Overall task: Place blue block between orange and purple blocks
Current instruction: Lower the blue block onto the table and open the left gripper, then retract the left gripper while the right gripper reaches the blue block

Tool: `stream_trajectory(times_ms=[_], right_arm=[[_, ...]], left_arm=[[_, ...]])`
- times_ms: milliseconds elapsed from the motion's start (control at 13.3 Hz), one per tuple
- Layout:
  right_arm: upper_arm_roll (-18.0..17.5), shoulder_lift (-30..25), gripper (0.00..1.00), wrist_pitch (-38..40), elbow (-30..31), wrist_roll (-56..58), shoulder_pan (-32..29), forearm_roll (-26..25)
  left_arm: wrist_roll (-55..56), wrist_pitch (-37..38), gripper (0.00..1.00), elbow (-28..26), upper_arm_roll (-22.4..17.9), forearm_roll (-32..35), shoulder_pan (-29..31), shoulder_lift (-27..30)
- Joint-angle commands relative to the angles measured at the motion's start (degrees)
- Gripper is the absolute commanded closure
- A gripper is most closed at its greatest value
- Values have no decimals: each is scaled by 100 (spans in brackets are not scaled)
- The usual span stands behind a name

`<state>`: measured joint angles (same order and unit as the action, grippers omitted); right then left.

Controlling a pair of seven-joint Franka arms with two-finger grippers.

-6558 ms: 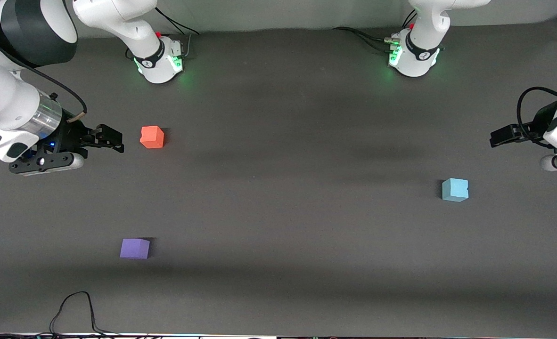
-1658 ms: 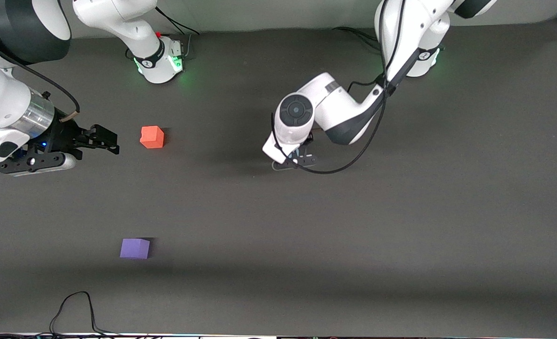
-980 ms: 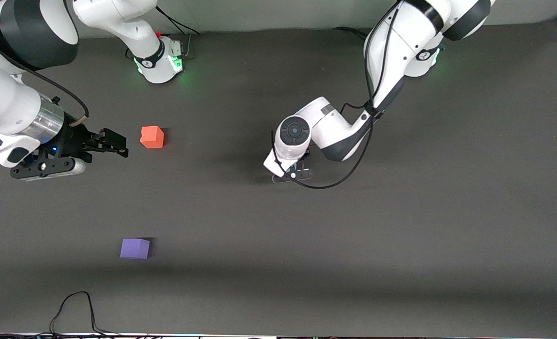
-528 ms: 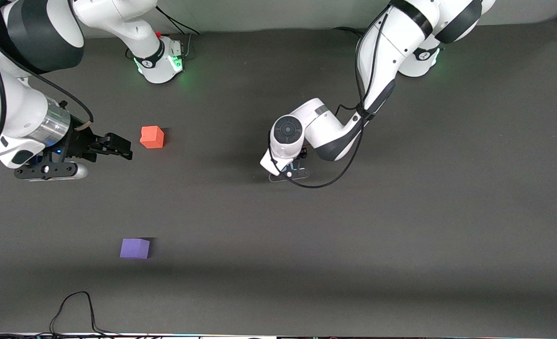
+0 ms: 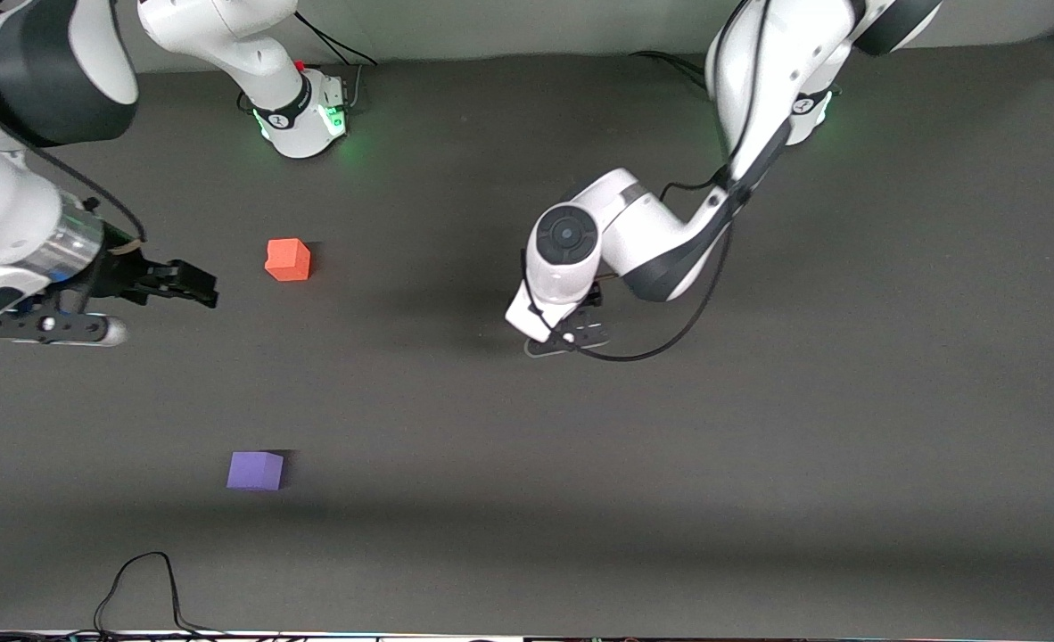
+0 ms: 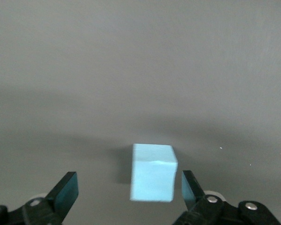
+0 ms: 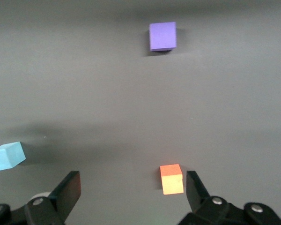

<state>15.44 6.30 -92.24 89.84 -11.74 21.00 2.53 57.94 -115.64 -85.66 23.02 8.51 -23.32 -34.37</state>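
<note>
The blue block (image 6: 152, 171) rests on the dark table below the spread fingers of my left gripper (image 6: 129, 187), touching neither and closer to one of them. In the front view it is hidden under the left wrist, and the left gripper (image 5: 572, 332) is over the table's middle. The right wrist view shows the blue block (image 7: 8, 156) off to one side. The orange block (image 5: 288, 259) sits toward the right arm's end, and the purple block (image 5: 255, 470) lies nearer the camera. My right gripper (image 5: 193, 283) hovers open beside the orange block (image 7: 171, 178), holding nothing.
A dark grey mat (image 5: 759, 428) covers the table. The two arm bases (image 5: 304, 111) (image 5: 786, 107) stand along the edge farthest from the camera. A black cable (image 5: 135, 580) loops at the edge nearest the camera.
My left gripper has opened and let go of the blue block, and its wrist has risen a little. The right gripper has barely moved.
</note>
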Motion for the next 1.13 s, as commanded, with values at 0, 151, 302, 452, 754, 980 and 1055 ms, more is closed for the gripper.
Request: stream_trajectory(times_ms=[0,151,302,452,754,980,1055], right_arm=[[-145,-138,0,83,25,-4,-17,19],[-688,-51,0,57,-10,-153,-217,264],[-1303,98,0,-109,-28,-608,-429,485],[-1987,291,0,-416,-63,-1308,-447,433],[-2929,739,0,-1092,-54,-2304,-509,397],[-3825,1389,0,-1691,-63,-3218,-500,-416],[-4090,1652,0,-1866,-72,-3491,-509,-759]], left_arm=[[-352,533,2,-267,18,-68,527,869],[-1096,989,2,-267,18,-112,950,1221],[-1625,1306,2,-276,-8,-165,1398,1485],[-2651,1815,3,-320,-488,-235,1566,1905],[-4095,2257,2,-460,-1710,-594,1576,2443],[-4817,2108,2,-985,-2379,-614,1654,2952],[-4888,2107,1,-1118,-2512,-553,1664,3102]])
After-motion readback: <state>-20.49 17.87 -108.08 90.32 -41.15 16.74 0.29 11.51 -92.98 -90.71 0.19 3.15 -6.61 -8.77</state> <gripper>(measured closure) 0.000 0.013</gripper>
